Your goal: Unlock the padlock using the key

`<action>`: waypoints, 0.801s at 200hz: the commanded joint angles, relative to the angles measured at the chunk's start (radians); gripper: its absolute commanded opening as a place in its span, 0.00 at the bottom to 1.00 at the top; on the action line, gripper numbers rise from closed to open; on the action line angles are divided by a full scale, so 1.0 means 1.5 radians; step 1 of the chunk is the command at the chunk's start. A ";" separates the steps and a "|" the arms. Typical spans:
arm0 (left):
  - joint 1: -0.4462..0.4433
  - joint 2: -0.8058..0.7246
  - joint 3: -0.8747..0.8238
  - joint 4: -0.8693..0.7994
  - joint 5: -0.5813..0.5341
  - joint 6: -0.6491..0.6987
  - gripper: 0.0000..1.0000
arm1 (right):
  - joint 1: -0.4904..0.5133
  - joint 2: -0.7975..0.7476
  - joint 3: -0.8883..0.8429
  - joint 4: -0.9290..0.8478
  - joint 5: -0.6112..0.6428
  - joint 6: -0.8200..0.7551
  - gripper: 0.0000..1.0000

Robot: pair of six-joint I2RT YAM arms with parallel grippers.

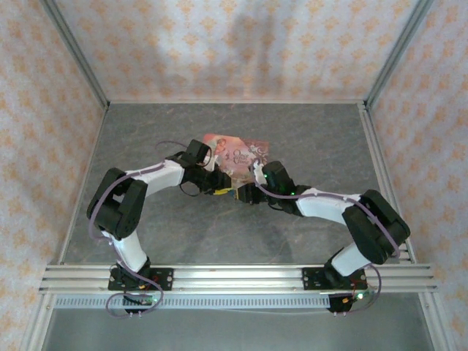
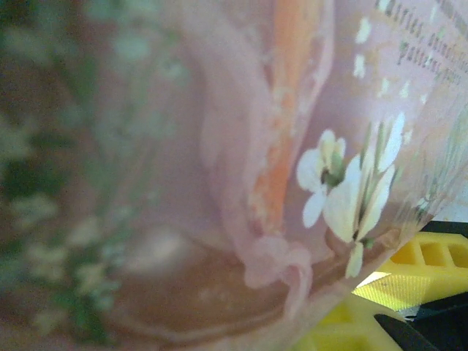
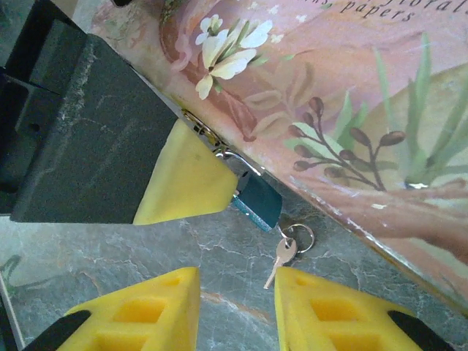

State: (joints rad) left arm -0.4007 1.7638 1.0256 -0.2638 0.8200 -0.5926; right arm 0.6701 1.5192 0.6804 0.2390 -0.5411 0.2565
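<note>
Teal-blue small padlock [image 3: 257,201] hangs by its shackle from the metal clasp on the edge of the pink flower-printed rectangular tin [image 3: 351,102]. One yellow finger [image 3: 183,179] of the left tool [image 1: 219,191] touches it; I cannot tell whether that tool is clamped. From the padlock hangs the thin silvery key [image 3: 281,254] on its ring, ahead of the right tool [image 3: 238,296], whose jaws stand apart, holding nothing.

A pink flower-printed tin [image 1: 245,153] lies flat near the middle of a grey marbled table [image 1: 322,131], boxed in by pale patterned walls [image 1: 219,44]; a metal rail [image 1: 234,276] spans the near edge
</note>
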 commanded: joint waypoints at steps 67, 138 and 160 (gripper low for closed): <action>0.001 -0.046 -0.045 -0.035 -0.034 0.002 0.30 | 0.080 0.023 0.020 -0.015 0.160 -0.067 0.37; 0.021 -0.119 -0.073 -0.052 -0.047 0.004 0.30 | 0.137 0.100 0.071 -0.002 0.276 -0.089 0.41; 0.033 -0.145 -0.079 -0.058 -0.053 0.004 0.30 | 0.158 0.122 0.088 -0.004 0.327 -0.093 0.41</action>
State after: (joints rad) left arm -0.3733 1.6035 0.9211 -0.3153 0.7719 -0.5900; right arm 0.8757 1.6699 0.7673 0.2104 -0.1799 0.1440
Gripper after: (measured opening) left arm 0.298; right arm 0.409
